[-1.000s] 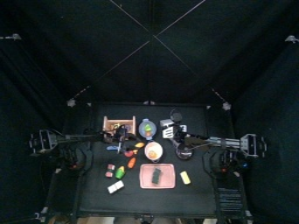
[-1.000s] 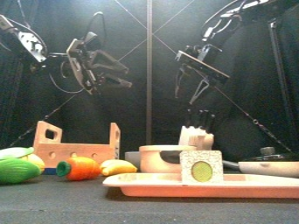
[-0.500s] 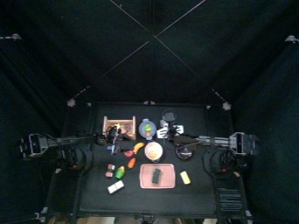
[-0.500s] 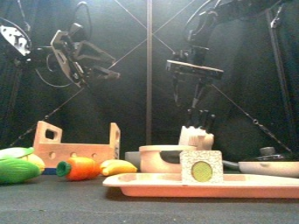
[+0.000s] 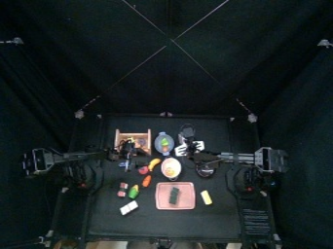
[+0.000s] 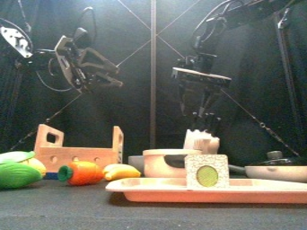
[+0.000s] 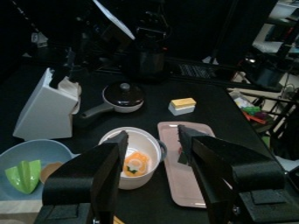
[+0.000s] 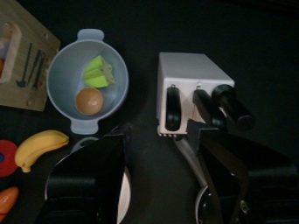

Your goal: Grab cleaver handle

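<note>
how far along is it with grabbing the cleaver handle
Approach looks done: the right pincer hangs open directly above the knife block, its black handles just beyond the jaws. In hand: nothing; no handle is gripped. Left: descend, close on the cleaver handle. The left pincer is open, high over the wooden rack.

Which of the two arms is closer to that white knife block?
The right. Its gripper hangs directly above the knife block, jaws open over the black handles. The left gripper hovers high off to the side, above the wooden rack.
</note>
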`<move>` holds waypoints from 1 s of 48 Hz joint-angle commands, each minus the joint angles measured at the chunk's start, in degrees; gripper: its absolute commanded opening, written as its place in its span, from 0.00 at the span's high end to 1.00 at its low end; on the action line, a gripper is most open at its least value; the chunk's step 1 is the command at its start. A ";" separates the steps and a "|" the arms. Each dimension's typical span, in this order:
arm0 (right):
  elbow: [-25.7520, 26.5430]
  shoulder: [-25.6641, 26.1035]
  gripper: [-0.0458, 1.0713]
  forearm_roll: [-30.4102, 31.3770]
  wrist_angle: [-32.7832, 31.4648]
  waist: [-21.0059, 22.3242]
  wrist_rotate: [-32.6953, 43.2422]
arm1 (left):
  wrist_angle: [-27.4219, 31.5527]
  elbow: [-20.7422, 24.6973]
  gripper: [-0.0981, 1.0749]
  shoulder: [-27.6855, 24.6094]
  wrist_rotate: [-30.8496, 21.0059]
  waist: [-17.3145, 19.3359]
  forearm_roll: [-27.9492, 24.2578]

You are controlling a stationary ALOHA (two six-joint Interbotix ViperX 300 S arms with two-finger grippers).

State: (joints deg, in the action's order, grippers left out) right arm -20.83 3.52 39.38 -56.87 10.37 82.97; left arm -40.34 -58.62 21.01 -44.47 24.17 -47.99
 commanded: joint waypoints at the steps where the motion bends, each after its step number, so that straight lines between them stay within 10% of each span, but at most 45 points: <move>1: 0.62 0.88 0.18 0.70 0.88 1.05 0.09 | -0.09 0.62 0.18 0.00 0.09 -0.09 0.35; 24: -0.09 0.18 0.19 0.88 1.14 2.29 -0.18 | 0.00 0.18 0.18 0.00 0.18 -0.09 0.35; 48: -0.18 -0.26 0.42 1.58 1.14 3.43 -0.18 | 0.00 0.00 0.18 -0.09 0.18 0.00 0.35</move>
State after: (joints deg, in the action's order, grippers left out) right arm -21.62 2.37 40.87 -55.90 13.27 82.88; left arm -40.17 -59.15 20.92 -44.47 24.17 -47.90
